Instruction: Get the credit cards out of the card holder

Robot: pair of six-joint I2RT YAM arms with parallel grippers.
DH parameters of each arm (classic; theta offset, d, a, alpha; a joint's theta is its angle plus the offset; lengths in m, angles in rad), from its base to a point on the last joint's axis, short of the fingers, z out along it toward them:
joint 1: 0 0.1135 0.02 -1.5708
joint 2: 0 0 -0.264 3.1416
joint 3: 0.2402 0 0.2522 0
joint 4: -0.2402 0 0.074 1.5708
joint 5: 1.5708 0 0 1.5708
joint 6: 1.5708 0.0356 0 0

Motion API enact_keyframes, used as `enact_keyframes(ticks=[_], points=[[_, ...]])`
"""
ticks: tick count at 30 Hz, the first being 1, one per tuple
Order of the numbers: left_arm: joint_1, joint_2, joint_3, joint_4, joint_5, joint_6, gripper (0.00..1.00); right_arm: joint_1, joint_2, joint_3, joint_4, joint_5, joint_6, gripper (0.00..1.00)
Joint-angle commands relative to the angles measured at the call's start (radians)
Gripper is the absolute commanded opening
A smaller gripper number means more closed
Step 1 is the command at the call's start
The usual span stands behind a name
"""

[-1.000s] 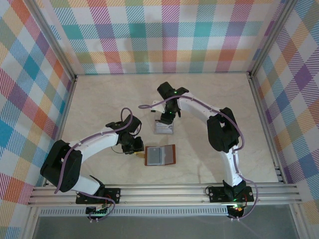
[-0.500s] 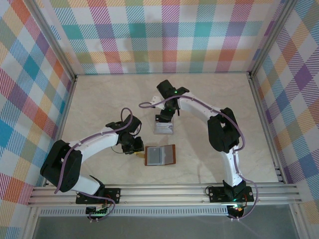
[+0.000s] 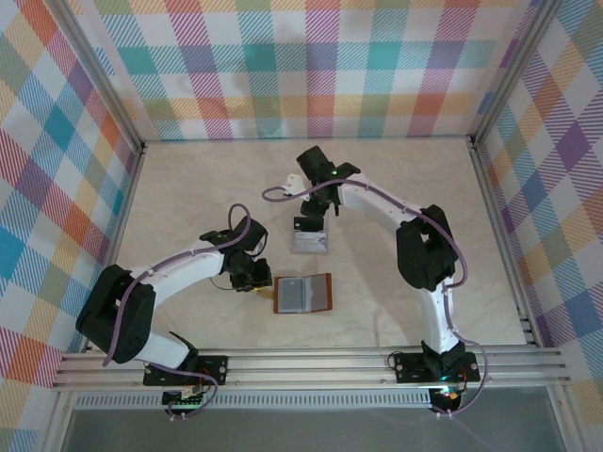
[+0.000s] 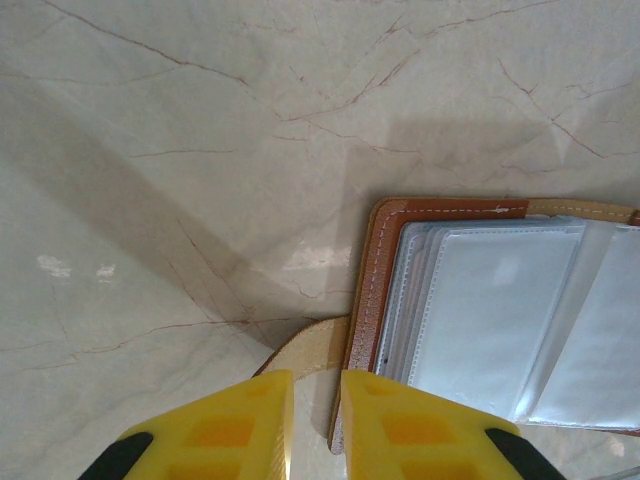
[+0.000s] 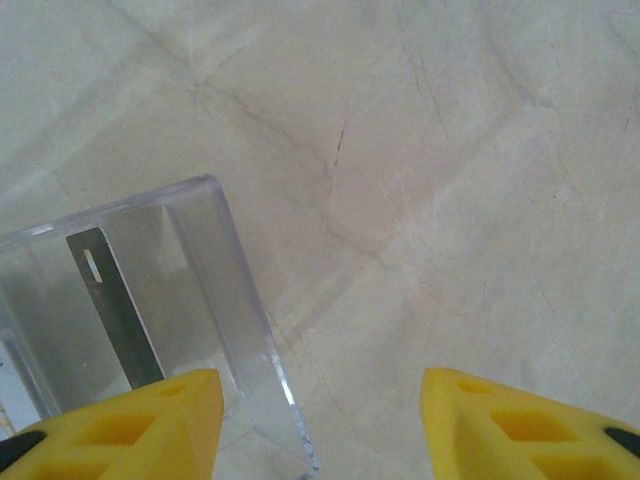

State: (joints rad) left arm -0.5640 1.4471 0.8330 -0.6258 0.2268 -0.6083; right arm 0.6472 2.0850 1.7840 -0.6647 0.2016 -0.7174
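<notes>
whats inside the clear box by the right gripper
A black card and a light grey card lie in the clear box. Its far end is covered by the right gripper, so whether more cards sit there cannot be told.

Card holder lies open and flat on the table, near front centre. Tan-brown border, grey-blue inside, clear sleeves showing. Strap tab juts left. Farther back lie a black card and a grey-white card, inside a clear box.
</notes>
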Motion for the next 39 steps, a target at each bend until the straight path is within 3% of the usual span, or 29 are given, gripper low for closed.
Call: enact_keyframes(ticks=[1,16,24,30,39], points=[[0.015,-0.01,0.014,-0.018,0.012,0.018,0.2,0.002,0.037,0.015,0.014,-0.009,0.011,0.56],[0.016,-0.007,0.012,-0.013,0.017,0.017,0.2,0.003,0.044,-0.012,0.01,-0.039,0.006,0.56],[0.015,-0.01,0.017,-0.001,0.035,0.019,0.2,0.005,-0.086,-0.055,-0.005,-0.087,0.129,0.56],[0.015,0.005,0.021,0.029,0.065,0.014,0.19,0.019,-0.212,-0.156,-0.031,-0.2,0.378,0.56],[0.004,0.042,0.036,0.047,0.092,0.015,0.16,0.077,-0.348,-0.386,0.068,-0.381,0.969,0.5]])
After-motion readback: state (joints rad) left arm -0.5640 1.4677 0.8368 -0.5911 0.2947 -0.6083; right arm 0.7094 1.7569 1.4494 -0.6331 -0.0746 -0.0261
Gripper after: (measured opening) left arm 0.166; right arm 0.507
